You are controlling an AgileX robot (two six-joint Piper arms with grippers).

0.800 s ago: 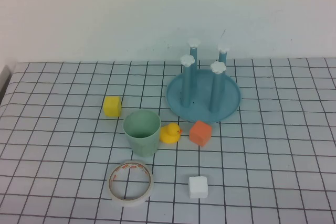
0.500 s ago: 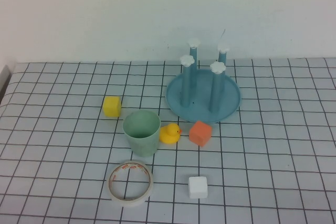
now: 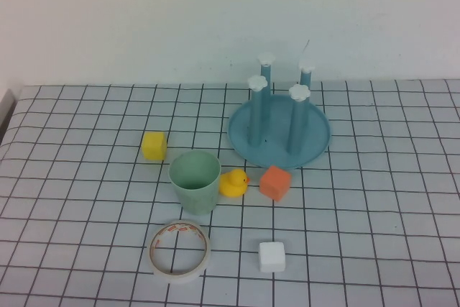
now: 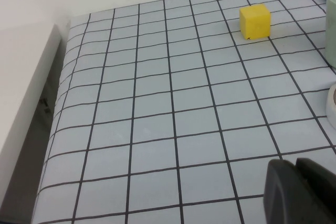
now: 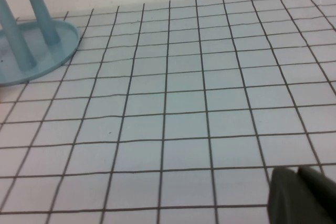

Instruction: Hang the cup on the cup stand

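The pale mint-green cup (image 3: 195, 180) stands upright, mouth up, near the middle of the gridded table; a sliver of its side shows in the left wrist view (image 4: 331, 30). The blue cup stand (image 3: 279, 133) with white-capped pegs stands behind and to the right of it; its base and two pegs show in the right wrist view (image 5: 37, 51). Neither arm shows in the high view. My left gripper (image 4: 295, 167) is shut and empty, low over the table's left part. My right gripper (image 5: 298, 176) is shut and empty over the right part.
A yellow cube (image 3: 153, 145) lies left of the cup. A yellow rubber duck (image 3: 233, 182) touches the cup's right side, with an orange cube (image 3: 274, 182) beside it. A tape roll (image 3: 178, 250) and a white cube (image 3: 272, 256) lie nearer the front. The table's left edge (image 4: 58, 85) drops off.
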